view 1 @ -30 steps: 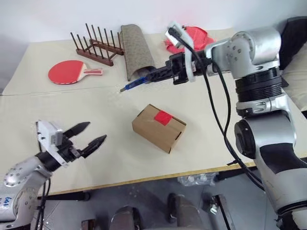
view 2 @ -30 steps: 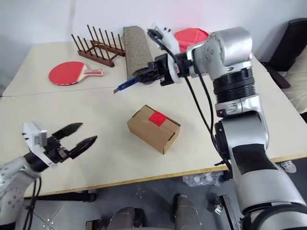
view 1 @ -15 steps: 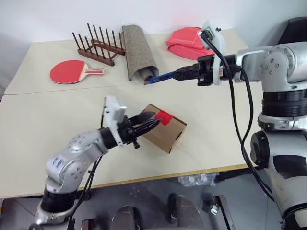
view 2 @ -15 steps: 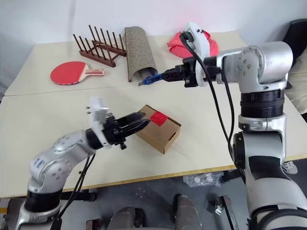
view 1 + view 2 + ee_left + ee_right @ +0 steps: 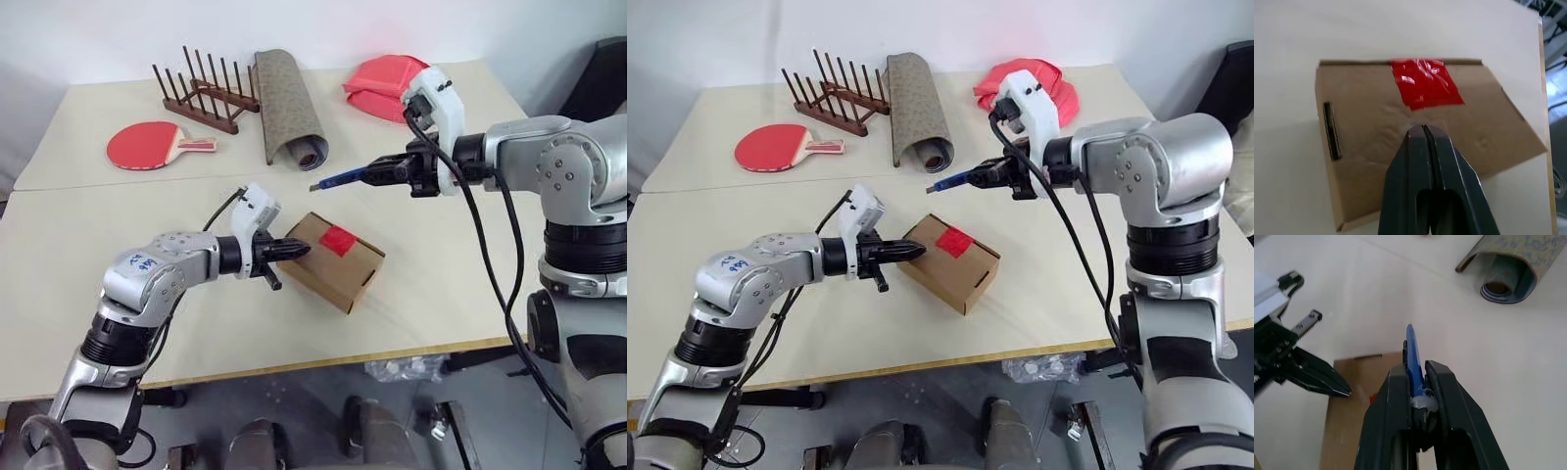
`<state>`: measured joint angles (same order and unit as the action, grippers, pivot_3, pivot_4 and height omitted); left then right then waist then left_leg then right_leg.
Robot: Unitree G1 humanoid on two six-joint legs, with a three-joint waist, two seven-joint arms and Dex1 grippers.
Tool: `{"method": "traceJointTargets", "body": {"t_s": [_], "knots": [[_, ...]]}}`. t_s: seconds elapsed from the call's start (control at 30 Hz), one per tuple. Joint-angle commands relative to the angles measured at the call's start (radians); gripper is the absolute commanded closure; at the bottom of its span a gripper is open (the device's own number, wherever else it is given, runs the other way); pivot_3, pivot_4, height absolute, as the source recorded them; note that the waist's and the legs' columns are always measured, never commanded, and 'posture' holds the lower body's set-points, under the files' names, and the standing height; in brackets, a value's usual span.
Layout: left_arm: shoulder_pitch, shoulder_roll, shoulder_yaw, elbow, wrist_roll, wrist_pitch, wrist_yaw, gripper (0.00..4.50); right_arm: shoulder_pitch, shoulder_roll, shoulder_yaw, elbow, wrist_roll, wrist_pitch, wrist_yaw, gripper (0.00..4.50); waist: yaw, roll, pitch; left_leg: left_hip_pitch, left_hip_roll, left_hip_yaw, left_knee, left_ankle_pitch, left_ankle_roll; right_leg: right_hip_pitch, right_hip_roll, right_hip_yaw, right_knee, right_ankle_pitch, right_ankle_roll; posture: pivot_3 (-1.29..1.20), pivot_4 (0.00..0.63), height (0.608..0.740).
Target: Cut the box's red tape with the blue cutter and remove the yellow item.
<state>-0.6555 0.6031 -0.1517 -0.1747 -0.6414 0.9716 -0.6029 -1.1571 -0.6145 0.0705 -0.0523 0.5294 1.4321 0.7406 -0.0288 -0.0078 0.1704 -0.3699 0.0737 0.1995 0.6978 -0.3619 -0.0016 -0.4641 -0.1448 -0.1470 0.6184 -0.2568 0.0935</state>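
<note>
Since a second ago the left gripper [image 5: 294, 251] has swung in from the near left edge of the table [image 5: 78, 255] and snapped its fingers together, and now its tip sits right on the top of the box [image 5: 333, 262] at the left end, just short of the red tape [image 5: 336, 239]. Looks like it's meant to pin the box down, not grab it, since nothing is between those fingers. Meanwhile the right gripper [image 5: 397, 170] has drifted right and dropped a bit, clamped on the blue cutter [image 5: 345, 178], which pokes out leftward in the air above the table, just beyond the far side of the box. What worries me: the box is only held by one point at one end, so when the blade drags across the tape the box could pivot or slide instead of getting cut. Also the cutter tip heads toward the left gripper, so a straight pull along the seam could run the blade into those black fingers. And the cutter is gripped near its back end, so it might twist in the grip under load. No sign of the yellow item, presumably inside the closed box. Paddle [image 5: 147, 147], rack [image 5: 201, 93], rolled mat [image 5: 289, 108] and the red cloth [image 5: 382, 86] sit far back, out of the way.
</note>
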Motion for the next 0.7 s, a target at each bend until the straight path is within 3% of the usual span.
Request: {"method": "traceJointTargets", "body": {"t_s": [0.03,0.7], "knots": [[-0.035,-0.001,-0.021,0.014,0.028,0.016,-0.038,4.50,0.014,-0.023,0.003,-0.068,0.020,0.005,0.000,4.34,0.000,0.000,0.000,0.000,0.000,0.000,0.000,0.000,0.000,0.000,0.000,0.000,0.000,0.000,0.000,0.00,0.150,0.740],[-0.062,-0.033,-0.014,0.035,0.078,0.051,-0.081,4.50,0.084,-0.064,0.041,-0.079,0.017,-0.017,-0.017,4.34,0.001,0.000,0.000,0.001,0.000,0.000,0.001,0.000,0.000,0.000,0.000,0.000,0.001,0.000,0.000,0.00,0.150,0.740]]}}
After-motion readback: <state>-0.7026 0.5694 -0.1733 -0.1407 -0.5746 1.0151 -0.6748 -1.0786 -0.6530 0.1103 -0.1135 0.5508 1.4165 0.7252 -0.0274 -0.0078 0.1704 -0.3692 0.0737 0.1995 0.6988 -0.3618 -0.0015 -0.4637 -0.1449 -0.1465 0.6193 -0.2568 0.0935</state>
